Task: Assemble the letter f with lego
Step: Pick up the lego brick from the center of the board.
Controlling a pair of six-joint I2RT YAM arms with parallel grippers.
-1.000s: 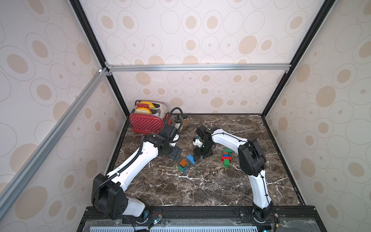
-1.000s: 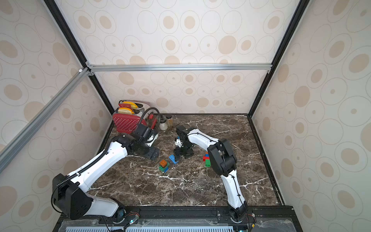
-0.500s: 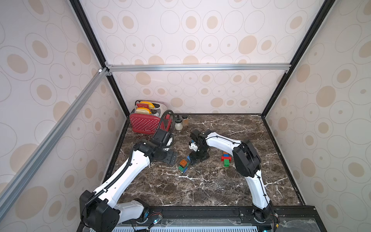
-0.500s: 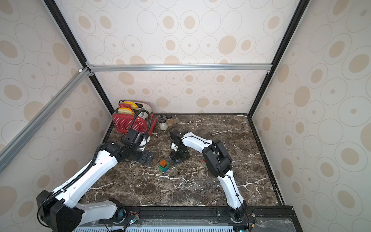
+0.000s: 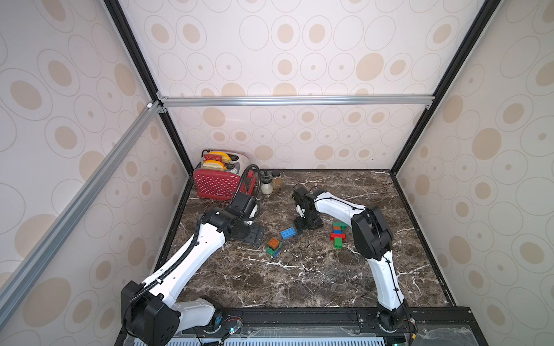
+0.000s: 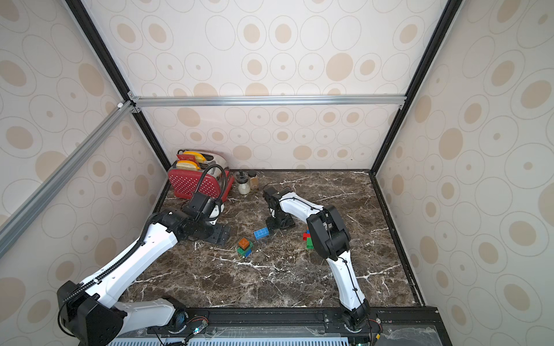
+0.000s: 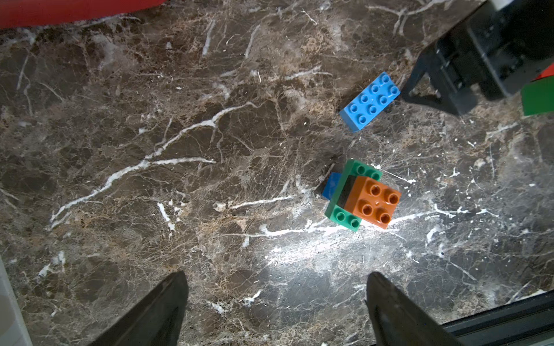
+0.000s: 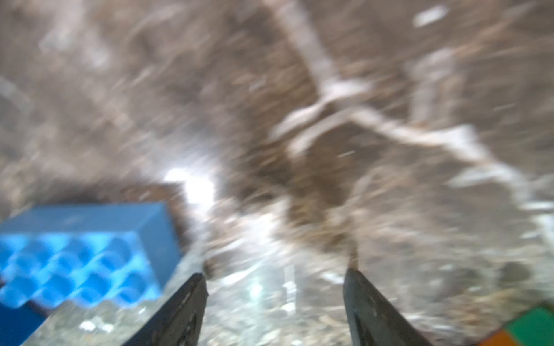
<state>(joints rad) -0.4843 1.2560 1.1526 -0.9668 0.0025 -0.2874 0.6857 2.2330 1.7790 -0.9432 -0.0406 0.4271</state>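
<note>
A light blue oblong lego brick (image 5: pixel 288 233) (image 6: pixel 261 233) (image 7: pixel 370 102) lies flat on the marble. Close by stands a small stack (image 5: pixel 274 247) (image 6: pixel 245 247) with an orange square brick (image 7: pixel 373 202) on a green and a blue one. A cluster of green, red, blue and orange bricks (image 5: pixel 338 235) (image 6: pixel 308 239) lies by the right arm, which partly hides it. My left gripper (image 5: pixel 254 236) (image 7: pixel 276 275) is open over bare marble, left of the stack. My right gripper (image 5: pixel 307 226) (image 8: pixel 274 274) is open and empty. The blue brick (image 8: pixel 84 254) sits just outside one of its fingers.
A red dotted toaster (image 5: pixel 217 182) stands in the back left corner. Beside it are two small jars (image 5: pixel 266 185). Patterned walls close in the marble table (image 5: pixel 299 278) on three sides. A black rail runs along its front edge.
My left gripper has drawn back to the left, away from the bricks. The right gripper has shifted a little beside the blue brick, and its view is blurred by motion.
</note>
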